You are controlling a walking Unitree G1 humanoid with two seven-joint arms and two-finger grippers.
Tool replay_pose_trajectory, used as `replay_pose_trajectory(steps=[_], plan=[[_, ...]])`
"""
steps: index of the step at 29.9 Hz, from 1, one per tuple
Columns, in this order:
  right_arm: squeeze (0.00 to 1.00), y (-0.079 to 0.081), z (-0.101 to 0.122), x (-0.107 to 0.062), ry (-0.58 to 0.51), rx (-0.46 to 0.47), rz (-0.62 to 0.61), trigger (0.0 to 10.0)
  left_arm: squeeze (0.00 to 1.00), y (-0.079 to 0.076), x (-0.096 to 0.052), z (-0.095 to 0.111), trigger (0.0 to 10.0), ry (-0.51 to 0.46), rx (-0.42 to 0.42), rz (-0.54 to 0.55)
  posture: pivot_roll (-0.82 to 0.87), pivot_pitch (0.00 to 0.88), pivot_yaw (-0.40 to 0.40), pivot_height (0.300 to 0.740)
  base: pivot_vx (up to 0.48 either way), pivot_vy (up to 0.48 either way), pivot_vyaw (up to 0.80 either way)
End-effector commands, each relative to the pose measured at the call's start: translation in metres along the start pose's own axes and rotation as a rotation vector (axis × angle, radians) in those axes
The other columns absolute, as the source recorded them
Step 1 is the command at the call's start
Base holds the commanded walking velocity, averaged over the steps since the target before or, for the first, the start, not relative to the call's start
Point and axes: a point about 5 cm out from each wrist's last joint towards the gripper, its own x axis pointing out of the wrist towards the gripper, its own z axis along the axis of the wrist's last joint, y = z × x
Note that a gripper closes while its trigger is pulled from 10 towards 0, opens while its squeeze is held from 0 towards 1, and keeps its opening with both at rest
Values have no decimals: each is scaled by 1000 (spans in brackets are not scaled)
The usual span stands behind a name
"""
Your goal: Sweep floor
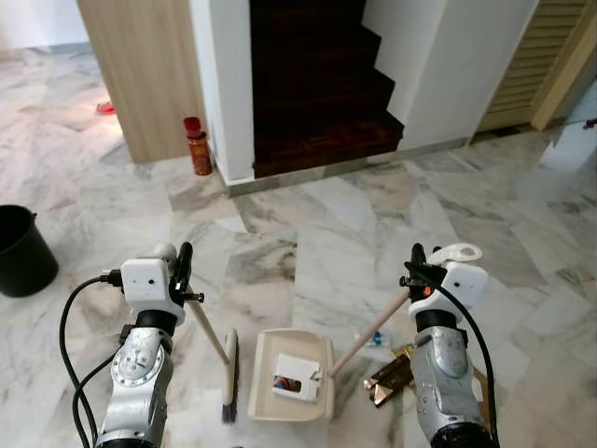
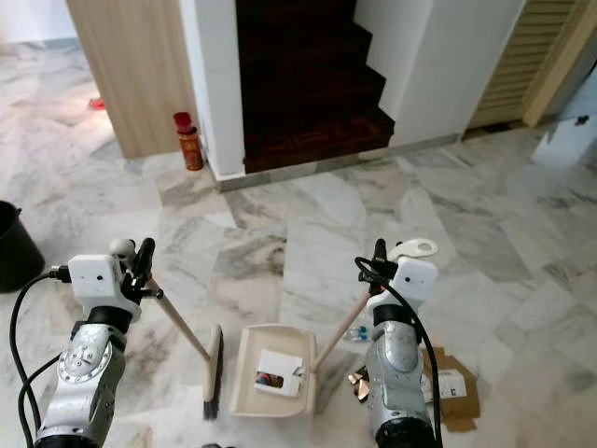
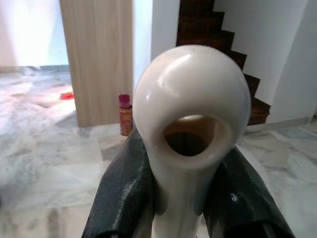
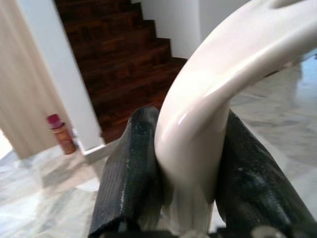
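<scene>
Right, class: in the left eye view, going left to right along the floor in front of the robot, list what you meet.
Black bucket → broom → dustpan holding a small white box → crumpled gold wrapper.

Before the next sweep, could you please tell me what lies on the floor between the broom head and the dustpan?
Nothing: in the left eye view, the broom head and the dustpan are separated only by a narrow strip of bare marble floor.
</scene>
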Motion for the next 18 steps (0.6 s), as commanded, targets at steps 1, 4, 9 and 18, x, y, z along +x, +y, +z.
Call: replay_pose_trajectory(steps=[1,4,9,18], plan=[[0,-4,13,5,-59,17,-17,10000,0,-4,6,13,10000,-59,1,-14,23,0,-29,740,0,349,0],[0,-5,13,6,-52,16,-21,10000,0,-3,6,13,10000,-59,1,-15,22,0,-30,740,0,358,0],[0,-5,14,7,-51,15,-20,10000,0,-4,6,13,10000,-59,1,-17,23,0,-31,740,0,363,0],[0,-4,15,9,-47,16,-18,10000,0,-4,6,13,10000,-55,3,-18,27,0,-32,740,0,375,0]])
